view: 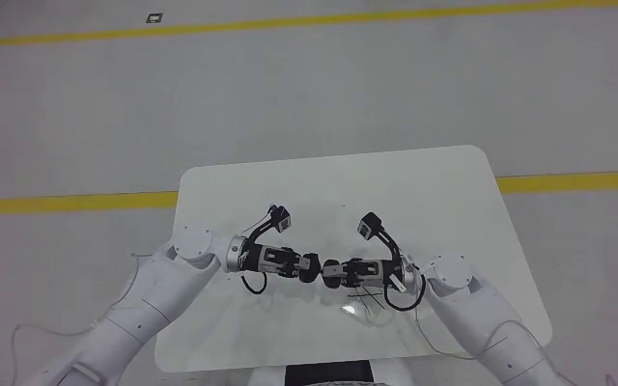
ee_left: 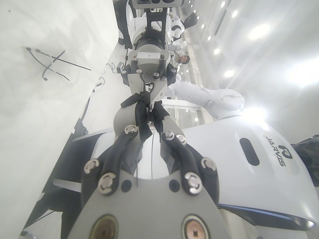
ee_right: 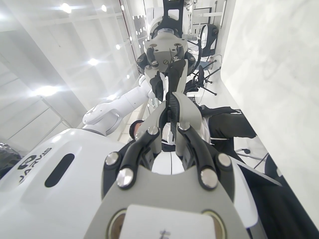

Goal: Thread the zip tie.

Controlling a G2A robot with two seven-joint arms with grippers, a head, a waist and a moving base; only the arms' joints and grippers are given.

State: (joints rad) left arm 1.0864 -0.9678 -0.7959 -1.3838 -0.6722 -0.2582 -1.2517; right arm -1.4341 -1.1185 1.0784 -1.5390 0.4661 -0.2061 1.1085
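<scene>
Now hands tip to tip above bench (view: 435, 193) middle: left hand (view: 309, 266) pinching zip tie (ee_left: 136, 172), right hand (view: 331, 271) pressed together; loose zip ties (view: 365, 297) lie below.

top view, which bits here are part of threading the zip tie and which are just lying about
In the job:
- zip tie, held above the table
- left gripper and right gripper, tip to tip, both shut on it

Lying about:
- spare zip ties, loose on the white table near the right arm

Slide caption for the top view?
Left hand and right hand meet above white rounded table, beside loose black zip ties.
</scene>
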